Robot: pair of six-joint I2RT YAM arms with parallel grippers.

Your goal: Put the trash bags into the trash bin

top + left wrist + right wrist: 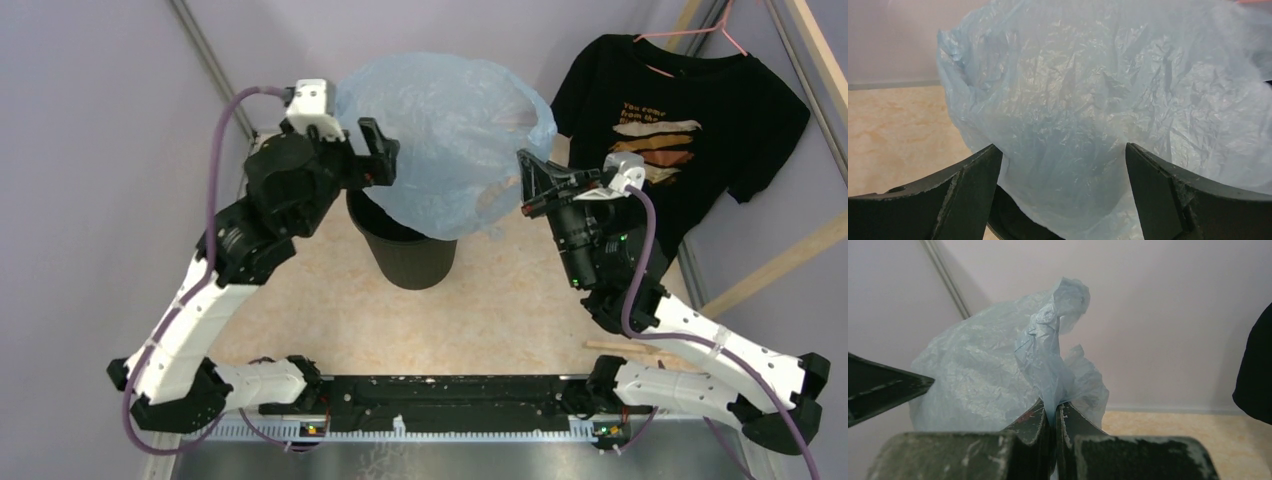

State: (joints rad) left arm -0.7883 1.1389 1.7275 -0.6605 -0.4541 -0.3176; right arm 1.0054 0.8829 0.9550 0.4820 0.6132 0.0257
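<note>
- Left gripper (377, 155), top view: jaws spread wide at the left flank of the trash bag (440, 140), nothing clamped. Right gripper (527, 182) pinches the bag's right edge.
- Bag hangs ballooned between both arms, its lower part draped over the mouth of the trash bin (405, 255) and hiding most of the rim.
- Bin stands upright on a beige marbled table (500, 310); lilac walls (90, 150) on the far and left sides, with a metal post (205, 60) running up the corner.
- Black printed T-shirt (680, 130) on a pink hanger (700, 35) far right, just beside the right gripper. Wooden strip (620, 347) lies by the right arm; wooden beams (780, 265) lean at the right edge.
- Left wrist view: fingers (968, 195) well apart, crinkled blue film filling the gap and blocking nearly everything beyond. Dark curve low between them is probably the bin's rim.
- Right wrist view: jaws closed tight on a twisted fold of the bag; bare wall behind, shirt at the right edge.
</note>
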